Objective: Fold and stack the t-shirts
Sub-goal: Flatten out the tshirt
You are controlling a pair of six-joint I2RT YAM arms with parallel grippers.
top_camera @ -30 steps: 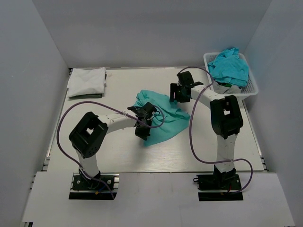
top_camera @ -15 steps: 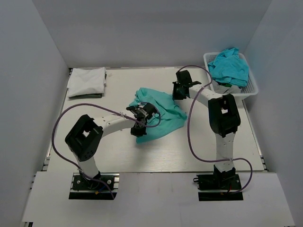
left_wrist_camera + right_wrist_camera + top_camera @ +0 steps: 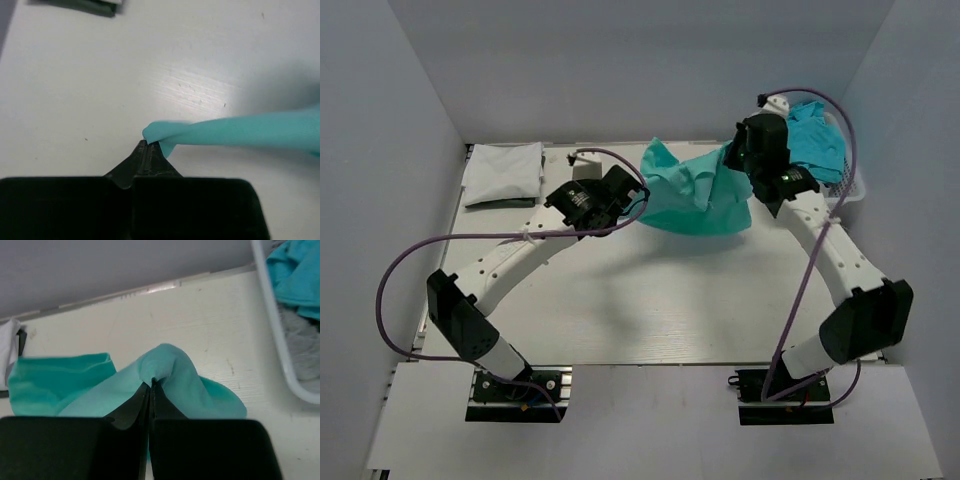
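A teal t-shirt [image 3: 697, 195] hangs in the air above the back of the table, stretched between both arms. My left gripper [image 3: 638, 197] is shut on its left end, and in the left wrist view the cloth [image 3: 235, 131] runs off to the right from my left gripper [image 3: 150, 144]. My right gripper [image 3: 738, 160] is shut on the right end; in the right wrist view the teal cloth [image 3: 175, 375] bunches over my right gripper [image 3: 151, 384]. A folded white t-shirt [image 3: 503, 172] lies at the back left corner. More teal t-shirts [image 3: 808, 140] fill the basket.
A white wire basket [image 3: 852, 186] stands at the back right, its rim [image 3: 272, 320] close to my right gripper, with grey cloth [image 3: 300, 350] inside. White walls close the table on three sides. Purple cables loop off both arms.
Both arms have risen and reached toward the back, lifting the teal t-shirt off the table and pulling it out between them. My right gripper went from open to shut on the shirt.
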